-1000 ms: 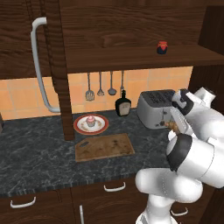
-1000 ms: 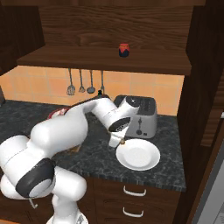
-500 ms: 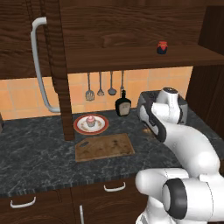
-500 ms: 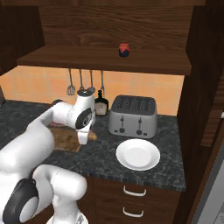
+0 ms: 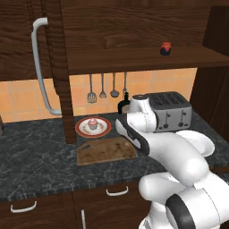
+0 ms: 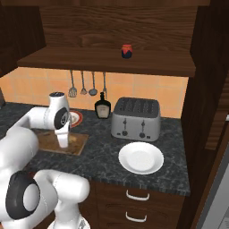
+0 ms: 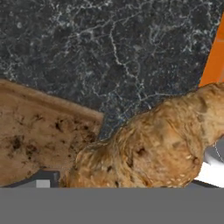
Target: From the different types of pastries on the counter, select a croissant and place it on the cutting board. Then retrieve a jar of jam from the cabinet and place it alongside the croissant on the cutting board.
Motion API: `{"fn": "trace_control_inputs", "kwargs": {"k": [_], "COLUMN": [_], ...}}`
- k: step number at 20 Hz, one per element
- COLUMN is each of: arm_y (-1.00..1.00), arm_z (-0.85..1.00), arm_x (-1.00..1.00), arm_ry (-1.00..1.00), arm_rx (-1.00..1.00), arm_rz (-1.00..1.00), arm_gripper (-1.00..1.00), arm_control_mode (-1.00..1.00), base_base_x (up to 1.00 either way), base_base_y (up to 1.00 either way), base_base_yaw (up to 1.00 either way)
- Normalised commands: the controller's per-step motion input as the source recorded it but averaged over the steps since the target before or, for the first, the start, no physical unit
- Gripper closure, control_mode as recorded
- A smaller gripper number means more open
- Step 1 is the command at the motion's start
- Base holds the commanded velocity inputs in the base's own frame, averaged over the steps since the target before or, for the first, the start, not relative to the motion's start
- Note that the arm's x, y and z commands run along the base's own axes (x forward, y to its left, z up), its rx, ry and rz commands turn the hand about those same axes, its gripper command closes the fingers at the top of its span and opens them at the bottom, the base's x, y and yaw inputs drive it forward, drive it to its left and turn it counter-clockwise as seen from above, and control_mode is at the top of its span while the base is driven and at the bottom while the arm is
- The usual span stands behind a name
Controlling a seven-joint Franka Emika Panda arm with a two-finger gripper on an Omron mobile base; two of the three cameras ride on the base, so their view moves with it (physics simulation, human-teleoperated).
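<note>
The white arm is bent over the counter (image 5: 36, 161), and its gripper (image 6: 63, 142) is pointed down above the right part of the cutting board (image 5: 105, 150). The croissant (image 7: 153, 144) is held between the fingers, so the gripper is closed on it; in the hand view its flaky golden-brown surface is seen close, over a corner of the board and the dark marbled stone. The board is flat, brown and stained (a small handle hole is seen at its left end). The cupcake (image 5: 92, 123) is seen on the red-rimmed plate (image 5: 82, 129) just behind the board. The jar of jam (image 6: 127, 51) is standing on the cabinet shelf (image 6: 107, 65), well apart. A toaster (image 6: 136, 119), a black bottle (image 6: 103, 108) and a white plate (image 6: 141, 158) are placed to the right of the board.
</note>
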Motion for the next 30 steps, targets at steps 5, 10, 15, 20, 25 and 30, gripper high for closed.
{"fn": "trace_control_inputs", "kwargs": {"k": [5,10,15,20,25,30], "arm_y": [0.36,0.05,0.39,0.27,0.0,0.02], "arm_z": [-0.16,-0.3,-0.39,-0.26,-0.24,-0.29], "arm_x": [0.37,0.46,0.15,0.08,0.28,0.17], "arm_ry": [0.05,0.0,0.0,0.0,0.0,0.0], "arm_rx": [0.0,0.0,0.0,0.0,0.0,0.0], "arm_rz": [0.32,0.28,0.17,0.05,0.06,0.05], "arm_gripper": [1.0,1.0,1.0,1.0,1.0,-1.0], "arm_control_mode": [-1.0,-1.0,-1.0,-1.0,-1.0,-1.0], "base_base_x": [0.0,0.0,0.0,0.0,0.0,0.0], "base_base_y": [0.0,0.0,0.0,0.0,0.0,0.0], "base_base_yaw": [0.0,0.0,0.0,0.0,0.0,0.0]}}
